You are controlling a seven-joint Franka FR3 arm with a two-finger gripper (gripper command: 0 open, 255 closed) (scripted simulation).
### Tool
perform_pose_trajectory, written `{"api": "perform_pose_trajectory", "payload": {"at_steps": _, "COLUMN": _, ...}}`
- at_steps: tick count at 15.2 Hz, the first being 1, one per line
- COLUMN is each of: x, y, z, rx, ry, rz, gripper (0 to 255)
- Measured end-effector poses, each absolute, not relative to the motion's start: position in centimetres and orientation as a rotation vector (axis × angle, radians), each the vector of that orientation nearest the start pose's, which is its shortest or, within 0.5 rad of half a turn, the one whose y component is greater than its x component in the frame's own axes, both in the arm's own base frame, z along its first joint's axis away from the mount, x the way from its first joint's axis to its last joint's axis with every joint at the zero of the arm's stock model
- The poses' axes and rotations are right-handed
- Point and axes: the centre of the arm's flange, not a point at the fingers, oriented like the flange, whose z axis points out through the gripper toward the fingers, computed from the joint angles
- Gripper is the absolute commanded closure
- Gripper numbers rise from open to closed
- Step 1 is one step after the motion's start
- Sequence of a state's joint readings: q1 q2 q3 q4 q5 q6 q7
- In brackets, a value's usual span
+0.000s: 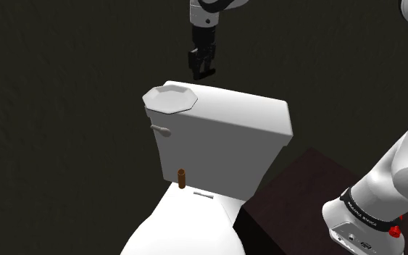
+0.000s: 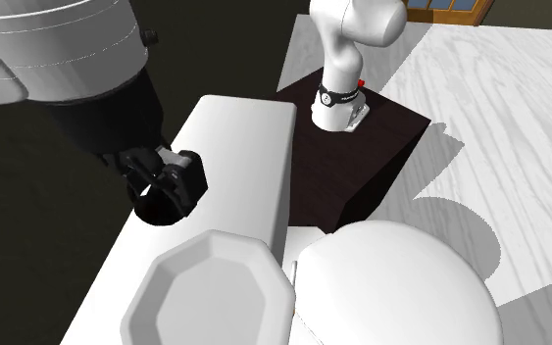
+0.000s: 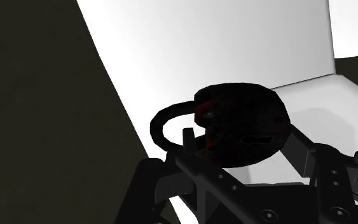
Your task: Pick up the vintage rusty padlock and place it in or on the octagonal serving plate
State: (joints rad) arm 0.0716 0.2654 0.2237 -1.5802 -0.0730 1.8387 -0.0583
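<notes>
Overhead, the gripper [image 1: 203, 71] hangs pointing down above the toilet tank [image 1: 231, 123], clasping the dark padlock [image 3: 244, 124].

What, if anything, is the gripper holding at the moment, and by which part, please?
The gripper holds the dark, round padlock by its body, clasped between the two fingers. The shackle sticks out free beside them.

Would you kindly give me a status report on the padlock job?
Pincer shut on dark padlock, held above toilet tank lid. Octagonal plate on lid, bare. Nothing between them.
</notes>
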Motion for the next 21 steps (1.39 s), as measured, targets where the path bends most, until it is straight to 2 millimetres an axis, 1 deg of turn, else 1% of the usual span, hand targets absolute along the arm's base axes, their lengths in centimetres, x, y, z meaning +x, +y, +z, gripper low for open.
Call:
{"api": "perform_pose_trajectory", "payload": {"at_steps": 1, "x": 62.1, "y": 18.1, "z": 48.7, "rx": -3.101, "ry": -0.573, "rz": -0.001, "gripper": 255}}
{"api": "perform_pose_trajectory", "payload": {"at_steps": 3, "x": 62.7, "y": 20.5, "z": 49.2, "rx": -3.101, "ry": -0.572, "rz": -0.002, "gripper": 255}}
{"api": "perform_pose_trajectory", "payload": {"at_steps": 5, "x": 63.0, "y": 23.1, "z": 49.0, "rx": -3.101, "ry": -0.573, "rz": -0.001, "gripper": 255}}
{"api": "perform_pose_trajectory", "payload": {"at_steps": 6, "x": 63.4, "y": 24.4, "z": 49.3, "rx": -3.101, "ry": -0.573, "rz": -0.001, "gripper": 255}}
{"api": "perform_pose_trajectory", "payload": {"at_steps": 9, "x": 64.5, "y": 28.5, "z": 49.3, "rx": -3.101, "ry": -0.573, "rz": -0.002, "gripper": 255}}
{"api": "perform_pose_trajectory", "payload": {"at_steps": 10, "x": 64.5, "y": 29.5, "z": 48.9, "rx": -3.101, "ry": -0.573, "rz": -0.001, "gripper": 255}}
{"api": "perform_pose_trajectory", "payload": {"at_steps": 12, "x": 64.7, "y": 30.1, "z": 48.3, "rx": -3.101, "ry": -0.572, "rz": -0.001, "gripper": 255}}
{"api": "perform_pose_trajectory", "payload": {"at_steps": 18, "x": 64.8, "y": 30.3, "z": 45.3, "rx": -3.102, "ry": -0.570, "rz": -0.001, "gripper": 255}}
{"api": "perform_pose_trajectory", "payload": {"at_steps": 21, "x": 64.8, "y": 30.3, "z": 43.5, "rx": -3.102, "ry": -0.570, "rz": 0.000, "gripper": 255}}
